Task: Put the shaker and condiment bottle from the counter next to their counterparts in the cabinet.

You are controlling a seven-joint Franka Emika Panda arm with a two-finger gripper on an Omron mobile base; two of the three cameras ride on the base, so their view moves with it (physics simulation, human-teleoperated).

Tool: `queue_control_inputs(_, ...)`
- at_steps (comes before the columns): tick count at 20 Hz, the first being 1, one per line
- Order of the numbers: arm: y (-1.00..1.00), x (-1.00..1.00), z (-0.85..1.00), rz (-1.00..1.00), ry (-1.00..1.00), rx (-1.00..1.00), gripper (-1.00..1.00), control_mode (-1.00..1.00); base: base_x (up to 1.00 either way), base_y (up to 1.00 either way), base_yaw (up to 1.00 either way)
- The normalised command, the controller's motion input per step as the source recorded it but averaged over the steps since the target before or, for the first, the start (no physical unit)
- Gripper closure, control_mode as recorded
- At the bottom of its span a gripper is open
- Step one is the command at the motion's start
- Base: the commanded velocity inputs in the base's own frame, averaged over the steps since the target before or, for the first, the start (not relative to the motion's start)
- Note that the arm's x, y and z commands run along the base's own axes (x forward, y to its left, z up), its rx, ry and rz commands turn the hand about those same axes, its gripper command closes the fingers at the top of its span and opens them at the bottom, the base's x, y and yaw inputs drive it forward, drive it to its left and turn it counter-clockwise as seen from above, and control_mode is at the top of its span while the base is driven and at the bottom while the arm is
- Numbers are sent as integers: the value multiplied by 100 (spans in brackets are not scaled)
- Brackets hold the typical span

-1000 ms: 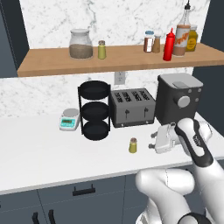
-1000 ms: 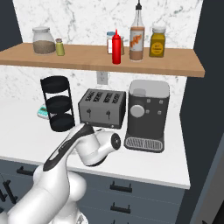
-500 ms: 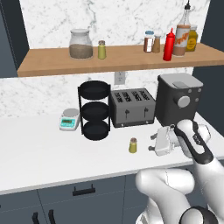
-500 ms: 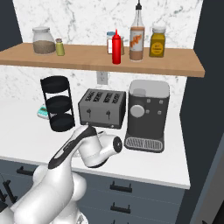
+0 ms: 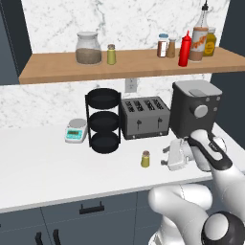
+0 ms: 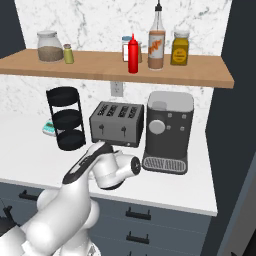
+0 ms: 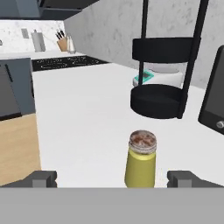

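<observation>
The gripper (image 5: pixel 165 158) has moved closer to the shaker (image 5: pixel 145 159) over the last second, its fingers spread wide and empty. In the hand view the shaker (image 7: pixel 141 159) stands upright on the counter (image 5: pixel 43 167) between the fingertips (image 7: pixel 42 178), toward 6 o'clock: a small yellow-green cylinder with a speckled grey cap.

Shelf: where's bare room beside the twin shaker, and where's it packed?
Bare board on the shelf runs from the twin shaker right to the brown spice jars. Packed right end: red squeeze bottle, condiment bottle, mustard jar.
</observation>
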Motion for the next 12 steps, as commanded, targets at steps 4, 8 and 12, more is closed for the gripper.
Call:
queue_control_inputs(4,13,12,-19,-1,0,0,-100,-100,0,0,0)
queue_control_inputs(8,8,5,-11,-2,0,0,-100,-100,0,0,0)
queue_control_inputs(12,8,14,-7,-3,0,0,-100,-100,0,0,0)
